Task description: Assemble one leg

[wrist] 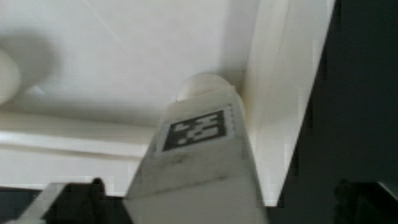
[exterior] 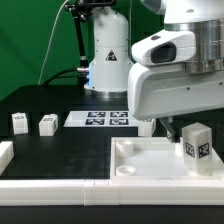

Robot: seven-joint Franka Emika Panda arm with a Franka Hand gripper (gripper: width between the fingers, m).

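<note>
— How far along is the job looking?

— One small white plastic rectangular leg point(exterior: 196, 142) with a black-and-white tag is standing upright on the large flat white square panel point(exterior: 150, 162), at that panel's near corner on the exterior view's right. I am judging that it is sitting in a corner socket. Whether it is seated tight, I cannot tell.

— And the jaws?

— They are standing wide and holding nothing. In the wrist view the leg point(wrist: 187, 150) is showing between the dark fingertips point(wrist: 75, 200), with neither visibly touching it.

— So what is remaining?

— Probably only the tightening, if any. Three spare white legs are lying on the black tabletop point(exterior: 70, 150), apart from the panel.

— Any room for moving?

— It is tight. The leg is sitting just beside the panel's raised edge, and the bulky white arm point(exterior: 165, 80) is hanging over the panel near it. The marker board point(exterior: 105, 118) is lying beyond the panel, and a low white fence point(exterior: 50, 187) is running along its near side.
</note>
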